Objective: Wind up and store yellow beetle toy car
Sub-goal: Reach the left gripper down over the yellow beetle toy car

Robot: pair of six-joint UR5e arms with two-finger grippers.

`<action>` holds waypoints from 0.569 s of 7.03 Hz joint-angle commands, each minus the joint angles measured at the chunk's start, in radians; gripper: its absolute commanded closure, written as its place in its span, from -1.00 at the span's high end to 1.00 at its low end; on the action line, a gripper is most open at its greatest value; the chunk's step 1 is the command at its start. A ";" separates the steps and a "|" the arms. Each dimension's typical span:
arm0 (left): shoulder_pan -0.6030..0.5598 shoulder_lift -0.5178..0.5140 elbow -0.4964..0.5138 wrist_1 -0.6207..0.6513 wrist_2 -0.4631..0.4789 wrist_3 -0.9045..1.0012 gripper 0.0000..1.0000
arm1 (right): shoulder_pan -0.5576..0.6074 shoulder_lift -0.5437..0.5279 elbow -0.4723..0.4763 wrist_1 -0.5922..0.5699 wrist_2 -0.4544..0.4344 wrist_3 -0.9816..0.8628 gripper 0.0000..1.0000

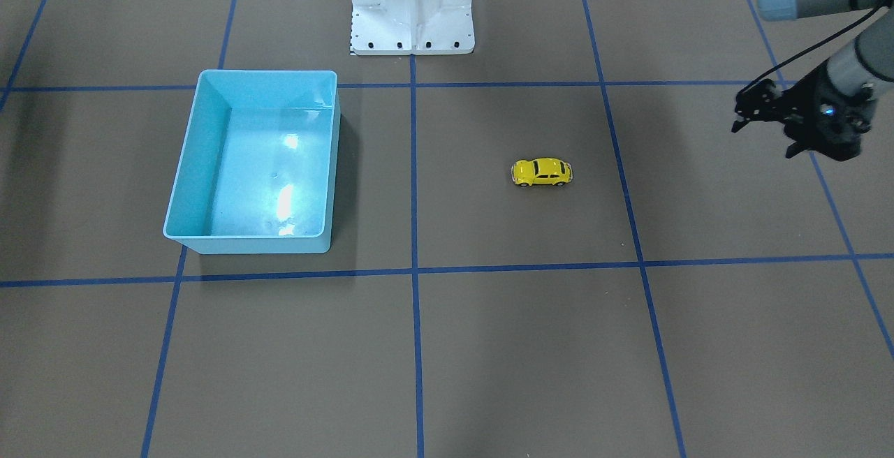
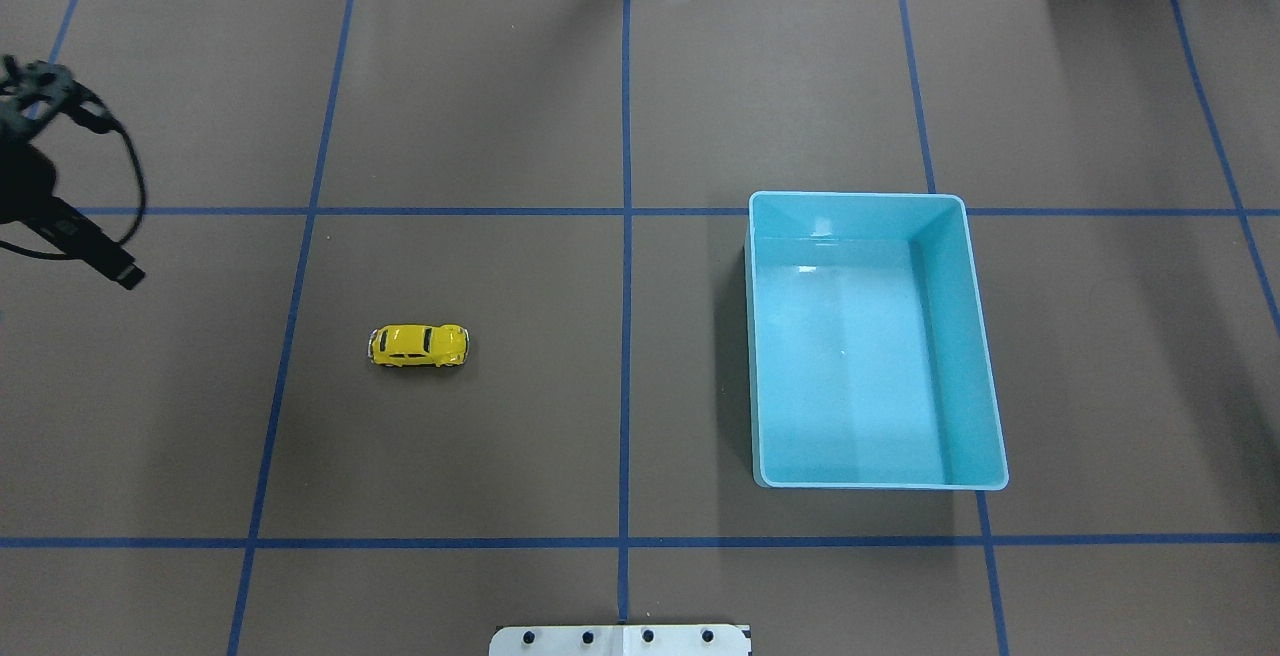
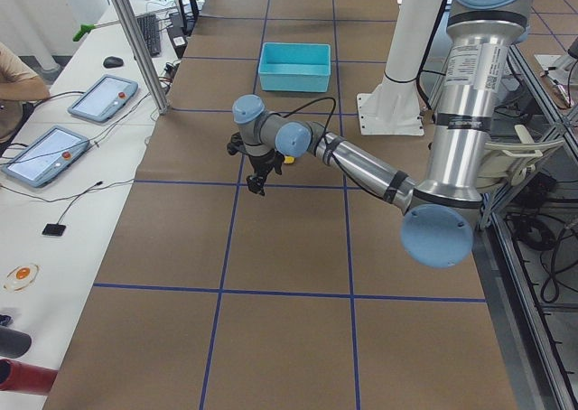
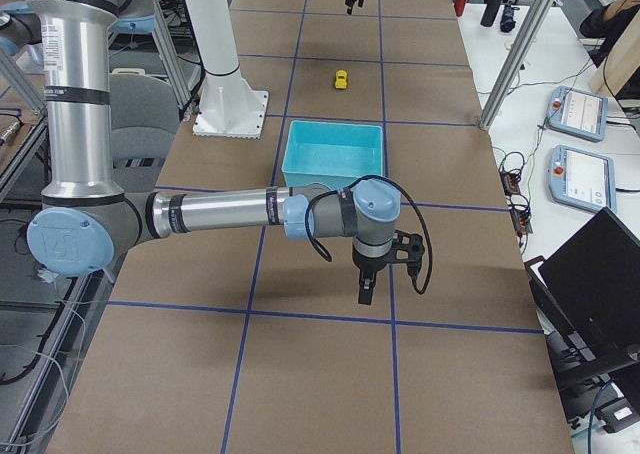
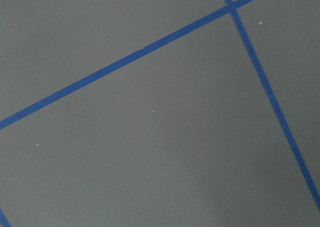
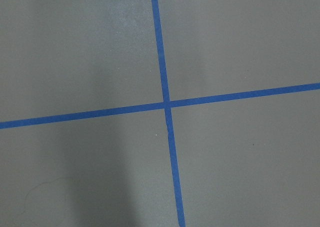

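The yellow beetle toy car (image 1: 542, 172) stands on its wheels on the brown table, also in the overhead view (image 2: 419, 346) and small in the exterior right view (image 4: 341, 79). The light-blue bin (image 1: 269, 74) is empty and sits apart from the car (image 2: 855, 198). My left gripper (image 2: 125, 276) hangs above the table, a short way from the car; its fingers are wide open and hold nothing (image 1: 793, 152). My right gripper (image 4: 363, 296) shows only in the exterior right view, pointing down on the near side of the bin; I cannot tell if it is open or shut.
The white robot base (image 1: 412, 11) stands at the table's robot side. Blue tape lines form a grid on the brown mat. Both wrist views show only mat and tape. Tablets and cables lie on side tables (image 3: 99, 98).
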 commanded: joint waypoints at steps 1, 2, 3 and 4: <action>0.102 -0.165 0.016 0.172 0.169 0.009 1.00 | 0.000 0.001 0.000 0.001 0.000 0.000 1.00; 0.175 -0.223 0.001 0.224 0.293 0.011 1.00 | 0.000 0.001 0.001 0.000 0.000 0.000 1.00; 0.229 -0.277 0.010 0.261 0.352 0.029 1.00 | 0.000 0.001 0.001 0.000 0.000 0.000 1.00; 0.296 -0.327 0.022 0.282 0.418 0.131 1.00 | 0.000 -0.001 0.004 -0.002 0.003 0.000 1.00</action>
